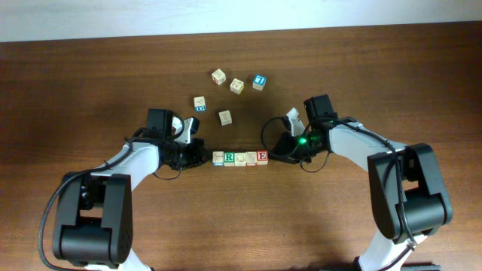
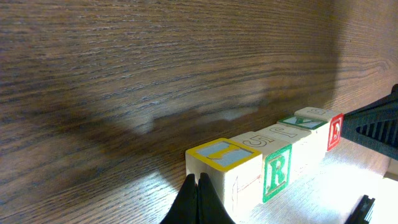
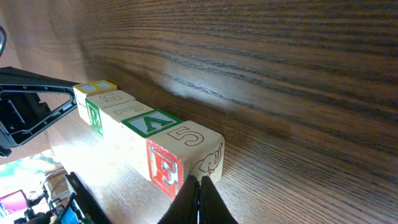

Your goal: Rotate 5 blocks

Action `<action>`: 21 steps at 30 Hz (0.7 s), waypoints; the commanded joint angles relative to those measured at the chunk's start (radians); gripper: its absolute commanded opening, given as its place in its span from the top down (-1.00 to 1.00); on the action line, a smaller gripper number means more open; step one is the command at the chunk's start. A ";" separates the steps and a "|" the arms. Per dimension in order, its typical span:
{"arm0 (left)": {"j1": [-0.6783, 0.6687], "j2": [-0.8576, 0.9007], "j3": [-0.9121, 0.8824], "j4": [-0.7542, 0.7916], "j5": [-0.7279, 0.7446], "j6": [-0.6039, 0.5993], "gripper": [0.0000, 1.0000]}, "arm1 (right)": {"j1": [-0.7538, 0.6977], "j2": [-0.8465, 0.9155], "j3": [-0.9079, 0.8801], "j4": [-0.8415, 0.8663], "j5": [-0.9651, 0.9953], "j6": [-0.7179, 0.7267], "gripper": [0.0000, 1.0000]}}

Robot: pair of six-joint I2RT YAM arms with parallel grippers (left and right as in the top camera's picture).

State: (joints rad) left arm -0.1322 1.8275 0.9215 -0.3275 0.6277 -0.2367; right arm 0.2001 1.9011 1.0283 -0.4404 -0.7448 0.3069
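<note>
Between left gripper [image 2: 198,200] and right gripper [image 3: 199,198], both pressed together and empty: row of five blocks [image 1: 240,158], long axis left–right, one claw at each end. Left tips sit at the yellow-topped end block [image 2: 219,163], right tips at the E block [image 3: 166,169]. Neither arm looks nearer. Farther back: loose cubes [image 1: 225,117].

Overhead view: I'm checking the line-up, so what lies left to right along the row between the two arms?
Shut left claw → yellow-framed wooden cube → green-R wooden cube → pale wooden cube → second pale wooden cube → red-E wooden cube → shut right claw.
</note>
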 commanded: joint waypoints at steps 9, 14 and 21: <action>-0.021 0.009 -0.005 0.005 0.038 -0.010 1.00 | 0.035 0.006 -0.002 0.050 -0.093 -0.040 0.91; -0.020 0.009 -0.005 0.004 0.038 -0.010 1.00 | 0.051 -0.006 -0.002 0.064 -0.094 -0.041 0.91; -0.021 0.009 -0.005 0.004 0.038 -0.010 1.00 | 0.063 -0.023 -0.002 0.071 -0.110 -0.040 0.91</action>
State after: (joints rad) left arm -0.1314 1.8275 0.9215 -0.3279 0.5926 -0.2363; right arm 0.2138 1.9007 1.0283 -0.3862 -0.7525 0.2802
